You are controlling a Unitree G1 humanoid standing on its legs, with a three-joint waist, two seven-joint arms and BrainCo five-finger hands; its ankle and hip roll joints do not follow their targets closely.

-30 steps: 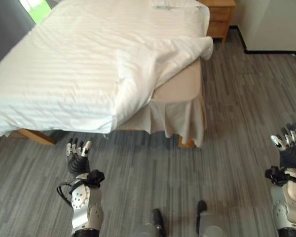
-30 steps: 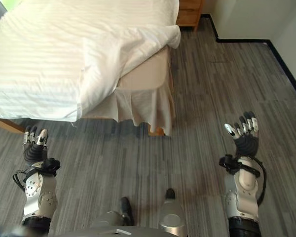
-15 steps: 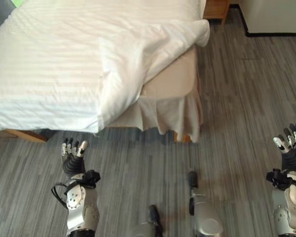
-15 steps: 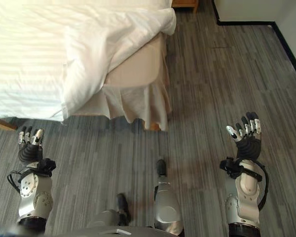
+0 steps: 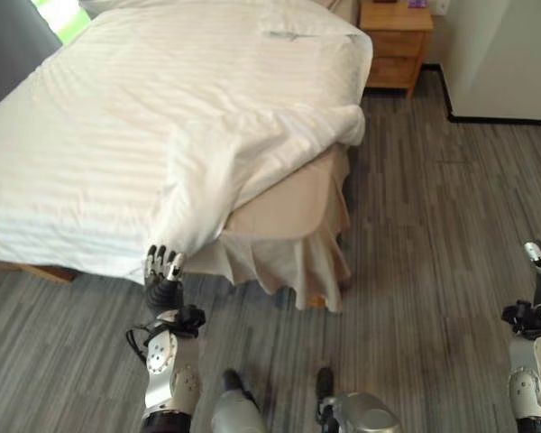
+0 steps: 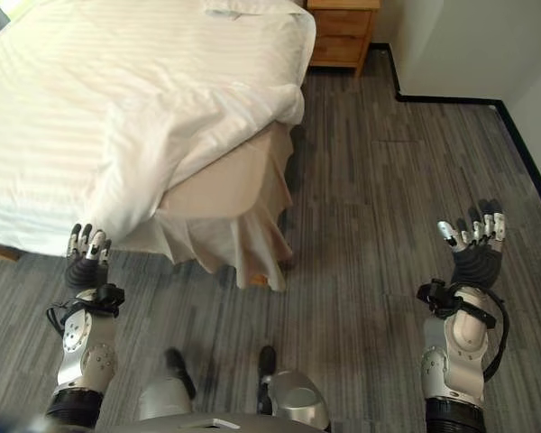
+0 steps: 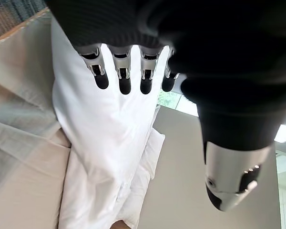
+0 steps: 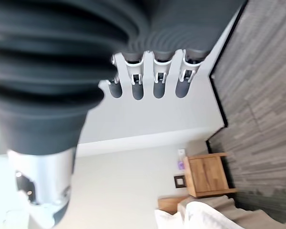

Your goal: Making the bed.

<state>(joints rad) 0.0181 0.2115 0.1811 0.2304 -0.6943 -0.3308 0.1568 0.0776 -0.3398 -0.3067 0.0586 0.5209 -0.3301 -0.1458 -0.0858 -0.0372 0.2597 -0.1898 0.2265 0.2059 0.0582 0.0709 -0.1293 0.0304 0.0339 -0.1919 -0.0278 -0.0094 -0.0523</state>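
Beside the duvet, left hand (right hand well apart).

A wooden nightstand with drawers stands at 1 o'clock, against the wall. Grey wood-plank flooring covers the room. A black skirting board edges the white wall.

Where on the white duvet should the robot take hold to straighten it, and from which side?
Grip the duvet at its folded-back corner hanging over the bed's foot edge. Come from the floor side below; the left hand is open just beneath it, likely best placed.
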